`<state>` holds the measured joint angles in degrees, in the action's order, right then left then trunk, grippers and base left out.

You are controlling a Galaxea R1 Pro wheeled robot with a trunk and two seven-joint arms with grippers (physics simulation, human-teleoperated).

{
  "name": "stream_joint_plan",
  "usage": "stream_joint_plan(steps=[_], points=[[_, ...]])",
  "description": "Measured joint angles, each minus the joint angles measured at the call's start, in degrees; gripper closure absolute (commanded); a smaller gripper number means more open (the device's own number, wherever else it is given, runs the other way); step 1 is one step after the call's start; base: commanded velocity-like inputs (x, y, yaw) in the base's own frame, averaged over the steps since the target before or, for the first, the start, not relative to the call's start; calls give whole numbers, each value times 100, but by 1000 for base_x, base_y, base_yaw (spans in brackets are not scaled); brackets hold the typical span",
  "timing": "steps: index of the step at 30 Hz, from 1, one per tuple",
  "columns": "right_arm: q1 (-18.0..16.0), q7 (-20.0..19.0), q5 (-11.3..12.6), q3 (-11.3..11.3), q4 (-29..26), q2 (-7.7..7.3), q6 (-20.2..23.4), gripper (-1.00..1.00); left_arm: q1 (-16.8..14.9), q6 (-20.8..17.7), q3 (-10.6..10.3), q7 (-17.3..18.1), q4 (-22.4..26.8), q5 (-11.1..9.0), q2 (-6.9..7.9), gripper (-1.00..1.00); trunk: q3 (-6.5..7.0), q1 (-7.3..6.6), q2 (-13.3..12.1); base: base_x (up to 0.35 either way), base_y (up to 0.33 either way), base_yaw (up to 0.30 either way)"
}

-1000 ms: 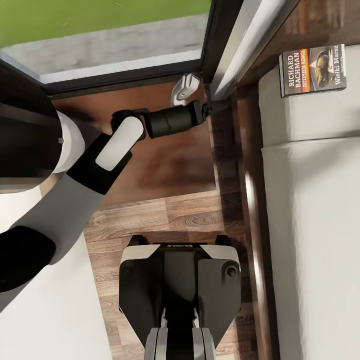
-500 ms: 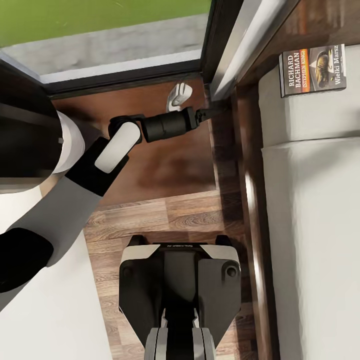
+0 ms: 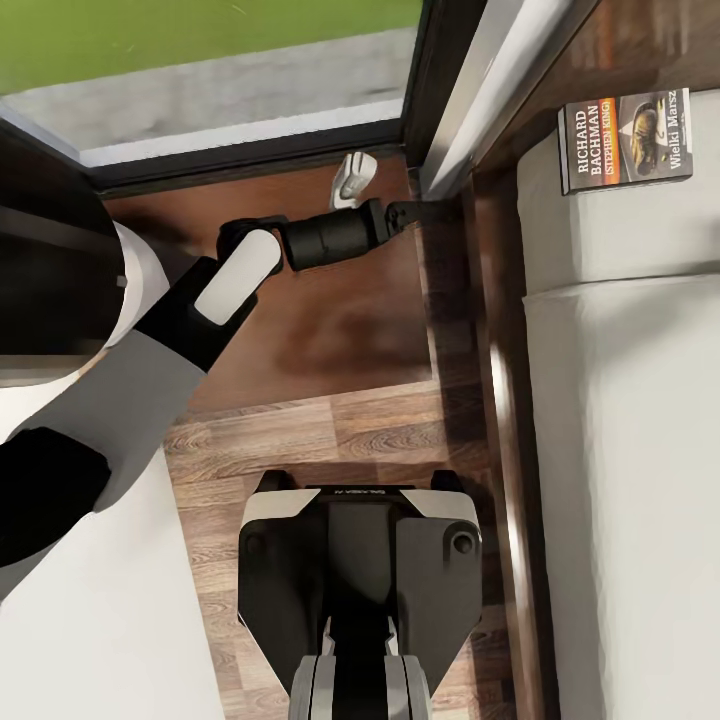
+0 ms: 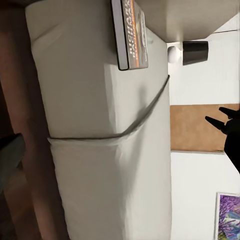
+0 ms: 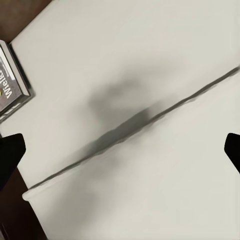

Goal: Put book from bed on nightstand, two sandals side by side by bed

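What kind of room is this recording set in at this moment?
Most likely a bedroom. A large bed with a pale mattress and dark wooden frame fills the right side, a hardback book lies on it, and a low dark wooden nightstand stands beside it by a glass door.

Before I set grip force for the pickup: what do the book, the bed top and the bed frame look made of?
The book looks like a thick hardback: printed card cover with slight sheen, flat edges. The bed top looks like soft matte pale fabric, judging by its sagging seam line. The bed frame looks like dark brown polished wood, since it shows a light streak, though this render leaves that open.
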<state>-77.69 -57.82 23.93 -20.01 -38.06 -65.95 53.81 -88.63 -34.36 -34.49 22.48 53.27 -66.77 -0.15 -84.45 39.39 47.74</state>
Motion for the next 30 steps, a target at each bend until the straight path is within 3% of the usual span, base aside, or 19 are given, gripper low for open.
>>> stream_joint_plan(steps=[22, 30], points=[[0, 13, -30, 18, -108, -36, -34, -100, -233, 270, -9, 638, -336, 35, -84, -100, 0, 0, 0, 0, 0, 0], [4, 6, -15, 29, -152, 61, -10, -100, -245, 358, -10, 824, -356, 47, -97, -100, 0, 0, 0, 0, 0, 0]])
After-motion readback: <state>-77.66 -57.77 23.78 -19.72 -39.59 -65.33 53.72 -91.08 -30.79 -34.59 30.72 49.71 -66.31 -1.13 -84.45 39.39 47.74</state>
